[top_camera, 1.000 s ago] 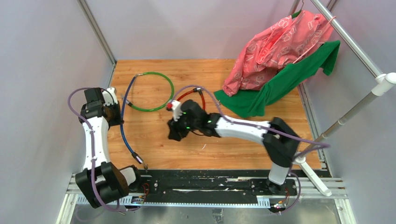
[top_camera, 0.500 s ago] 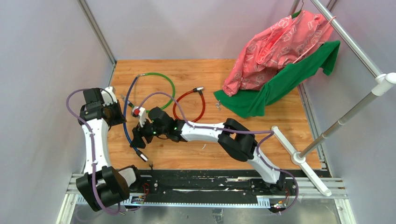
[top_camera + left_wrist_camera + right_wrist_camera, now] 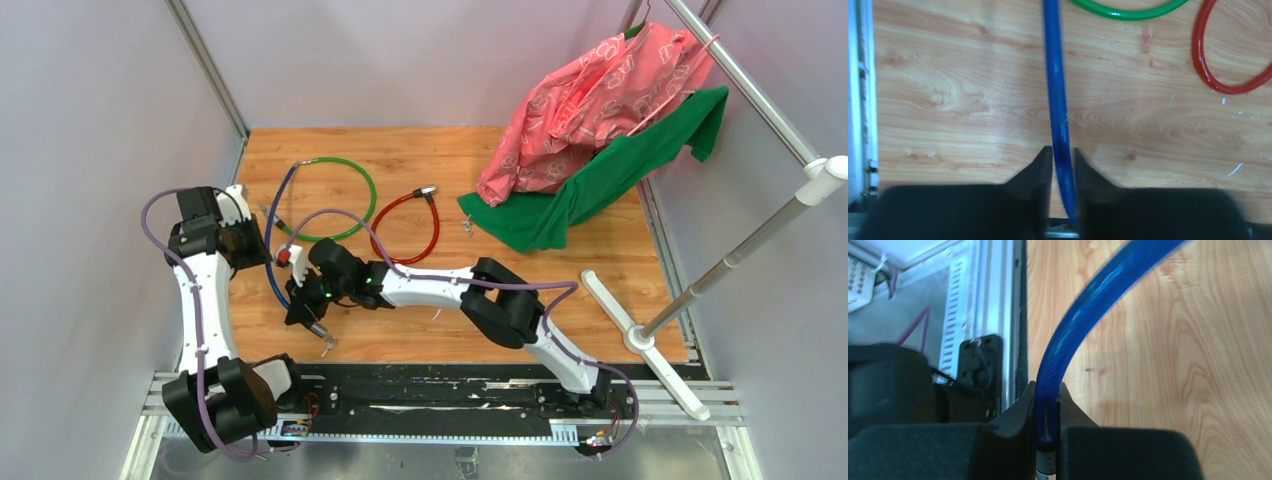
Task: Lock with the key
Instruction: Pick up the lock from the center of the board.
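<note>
The blue cable (image 3: 272,287) runs down the left of the wooden table. My left gripper (image 3: 258,247) is opening at the cable's middle; the left wrist view shows the cable (image 3: 1054,75) passing between the narrow jaws (image 3: 1062,155). My right gripper (image 3: 303,310) is shut on the cable near its front end. The right wrist view shows the cable (image 3: 1088,305) pinched in the gripper (image 3: 1046,390), just above its silver end piece (image 3: 1046,465). A tiny silver key bunch (image 3: 467,228) lies on the table by the green cloth, apart from both grippers.
A green cable loop (image 3: 365,185) and a red cable loop (image 3: 435,235) lie behind the right arm. A red garment (image 3: 600,90) and a green cloth (image 3: 580,190) hang at the back right. A white stand foot (image 3: 640,335) lies at the right front.
My right arm has swung left from the red cable to the blue cable's front end and closed on it. The cable end shifted slightly. The left arm has not moved.
</note>
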Motion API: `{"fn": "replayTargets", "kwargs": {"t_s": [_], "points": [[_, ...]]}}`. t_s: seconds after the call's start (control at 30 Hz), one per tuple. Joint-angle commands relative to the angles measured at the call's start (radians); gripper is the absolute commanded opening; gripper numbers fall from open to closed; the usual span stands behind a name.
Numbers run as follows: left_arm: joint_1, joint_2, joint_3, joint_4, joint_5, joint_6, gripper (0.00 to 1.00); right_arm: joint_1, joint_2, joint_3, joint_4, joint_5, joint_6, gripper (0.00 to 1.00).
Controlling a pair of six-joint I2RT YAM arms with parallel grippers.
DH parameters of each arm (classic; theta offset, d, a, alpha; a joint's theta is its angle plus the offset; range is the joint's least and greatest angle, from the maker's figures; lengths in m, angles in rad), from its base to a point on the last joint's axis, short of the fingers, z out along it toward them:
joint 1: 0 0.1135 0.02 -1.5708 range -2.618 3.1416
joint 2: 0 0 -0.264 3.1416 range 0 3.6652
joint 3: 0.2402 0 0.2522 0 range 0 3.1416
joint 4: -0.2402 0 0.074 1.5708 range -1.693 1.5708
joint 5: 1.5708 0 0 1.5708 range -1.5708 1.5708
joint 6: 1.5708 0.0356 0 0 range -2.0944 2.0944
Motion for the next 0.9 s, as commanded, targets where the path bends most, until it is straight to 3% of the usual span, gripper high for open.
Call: {"fn": "replayTargets", "kwargs": {"t_s": [0.0, 0.07, 0.13, 0.4, 0.53, 0.67, 0.87], "points": [[-0.004, 0.002, 0.122, -0.007, 0.059, 0.087, 0.39, -0.01, -0.176, -0.048, -0.068, -0.113, -0.082, 0.0], [-0.004, 0.004, 0.189, -0.04, 0.096, 0.167, 0.63, -0.028, -0.257, -0.064, -0.13, -0.142, -0.097, 0.0], [-0.004, 0.001, 0.261, -0.072, 0.127, 0.244, 0.72, -0.043, -0.324, -0.076, -0.203, -0.16, -0.122, 0.0], [-0.004, -0.019, 0.538, -0.234, 0.464, 0.54, 0.76, -0.115, -0.583, -0.152, -0.404, -0.219, -0.153, 0.0], [-0.009, -0.061, 0.599, -0.291, 0.605, 0.714, 0.76, -0.168, -0.704, -0.205, -0.505, -0.182, -0.229, 0.0], [-0.022, -0.089, 0.642, -0.323, 0.719, 0.778, 0.77, -0.23, -0.807, -0.279, -0.515, -0.149, -0.304, 0.0], [-0.096, -0.099, 0.675, -0.321, 0.707, 0.811, 0.82, -0.283, -0.852, -0.243, -0.609, -0.159, -0.437, 0.0]]}}
